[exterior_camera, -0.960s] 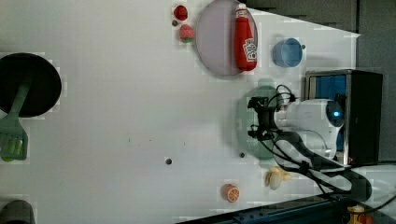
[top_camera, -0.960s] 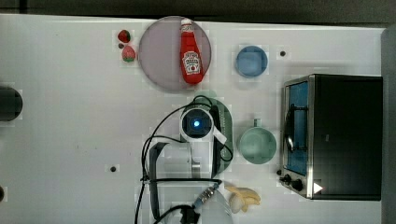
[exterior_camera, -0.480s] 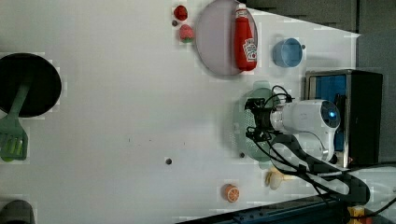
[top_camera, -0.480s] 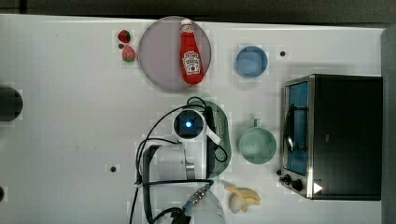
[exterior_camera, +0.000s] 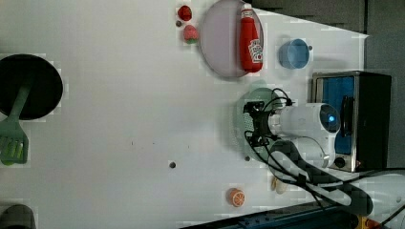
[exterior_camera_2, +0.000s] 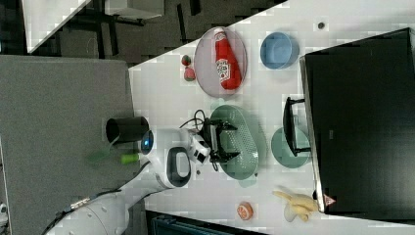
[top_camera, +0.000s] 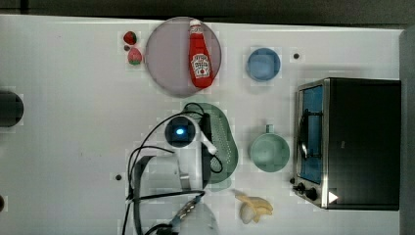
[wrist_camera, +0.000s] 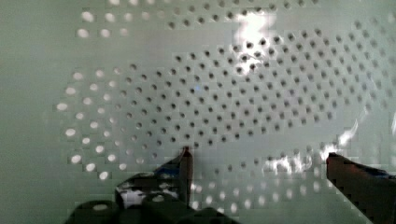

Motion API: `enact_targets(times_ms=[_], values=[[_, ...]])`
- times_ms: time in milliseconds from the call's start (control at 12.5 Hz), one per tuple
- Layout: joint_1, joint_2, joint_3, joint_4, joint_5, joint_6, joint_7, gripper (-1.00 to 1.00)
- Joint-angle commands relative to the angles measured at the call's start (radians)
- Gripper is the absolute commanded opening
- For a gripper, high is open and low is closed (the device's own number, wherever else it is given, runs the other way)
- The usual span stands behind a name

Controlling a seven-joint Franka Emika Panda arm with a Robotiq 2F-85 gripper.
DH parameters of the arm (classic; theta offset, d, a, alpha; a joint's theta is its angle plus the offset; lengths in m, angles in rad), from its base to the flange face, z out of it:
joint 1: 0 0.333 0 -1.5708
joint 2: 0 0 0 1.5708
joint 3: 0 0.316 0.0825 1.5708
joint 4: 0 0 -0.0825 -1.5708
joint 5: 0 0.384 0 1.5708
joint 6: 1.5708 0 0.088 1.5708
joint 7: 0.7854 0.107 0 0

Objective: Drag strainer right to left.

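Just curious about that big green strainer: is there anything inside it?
The open gripper reaches into the strainer. The wrist view shows bare perforated floor between its fingertips. The arm hides part of the bowl in the top view.

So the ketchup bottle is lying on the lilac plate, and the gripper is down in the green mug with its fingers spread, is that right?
Not quite. The gripper is down in the strainer, not the green mug, which sits apart beside it; the right view shows this. The rest holds: the ketchup bottle lies on the lilac plate, and the fingers are spread.
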Motion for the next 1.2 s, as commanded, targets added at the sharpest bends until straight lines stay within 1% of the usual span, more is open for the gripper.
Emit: enact_targets(times_ms=[80,320,640,800,1200], values=[[0.085,-0.010,0.035,0.020,0.012,0.019,0.168,1.00],[0.135,0.007,0.054,0.048,0.029,0.019,0.206,1.00],[0.196,0.051,0.066,0.109,0.108,0.016,0.208,1.00],[0.227,0.064,0.069,0.139,0.128,0.001,0.210,1.00],[0.306,0.079,0.068,0.198,0.143,-0.056,0.287,1.00]])
